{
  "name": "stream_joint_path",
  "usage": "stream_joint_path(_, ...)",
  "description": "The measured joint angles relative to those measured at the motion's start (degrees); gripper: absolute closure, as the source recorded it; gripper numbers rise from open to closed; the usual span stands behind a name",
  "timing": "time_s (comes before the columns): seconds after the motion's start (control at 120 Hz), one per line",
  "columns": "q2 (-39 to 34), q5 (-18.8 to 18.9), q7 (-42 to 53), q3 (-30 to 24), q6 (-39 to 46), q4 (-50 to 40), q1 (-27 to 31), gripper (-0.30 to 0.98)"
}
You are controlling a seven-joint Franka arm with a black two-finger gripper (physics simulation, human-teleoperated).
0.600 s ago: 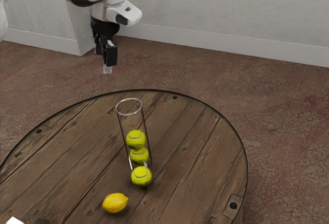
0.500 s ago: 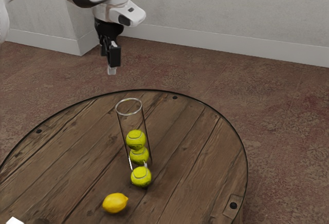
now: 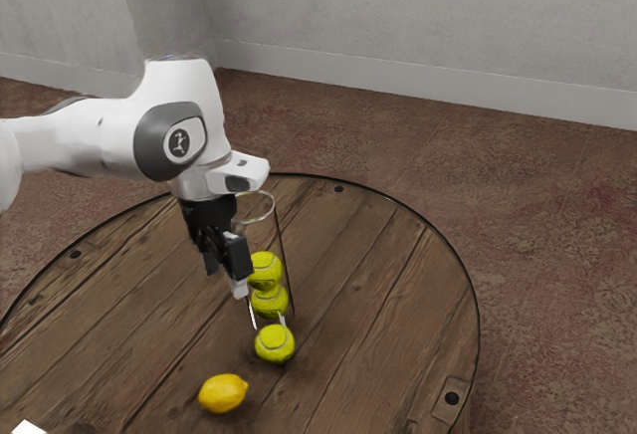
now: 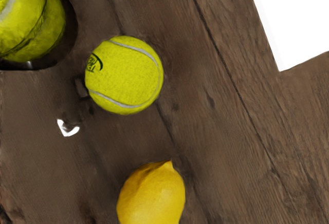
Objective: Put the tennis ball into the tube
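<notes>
Lemon point(image 3: 223, 393) is seen nearest on the bench point(image 3: 373, 305). Loose tennis ball point(image 3: 275, 344), the one to be loaded, is found at about one-thirty from it, outside and just beside the tube's foot. Gripper point(image 3: 236, 282) has been brought in low since the earlier views, now at eleven o'clock of that ball; opening can't be told, no ball seen held. Beyond, upright tube point(image 3: 267, 235) has two balls point(image 3: 266, 273) stacked inside. Approach judged underway; grasp still needed, tube could be bumped.
</notes>
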Motion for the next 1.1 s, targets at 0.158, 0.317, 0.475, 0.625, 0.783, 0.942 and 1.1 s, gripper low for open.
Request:
stream_joint_path(0.158,-2.8,-9.4,-1.8,-17.5,12.9,-5.2,14.2,0.00)
stream_joint_path(0.317,-5.1,-18.9,-3.3,-35.3,20.6,-7.4,30.3,0.00)
stream_joint_path(0.475,-8.2,-26.5,-3.2,-43.9,26.1,-7.3,37.4,0.04)
stream_joint_path(0.625,-9.0,-28.1,-3.7,-46.8,27.3,-8.0,39.7,0.15)
stream_joint_path(0.783,-9.1,-28.1,-3.5,-47.1,27.7,-8.2,39.9,0.24)
stream_joint_path(0.942,-9.4,-29.0,-3.9,-48.7,28.1,-8.1,41.0,0.30)
stream_joint_path(1.1,-9.5,-29.9,-5.4,-50.2,28.3,-8.0,41.3,0.33)
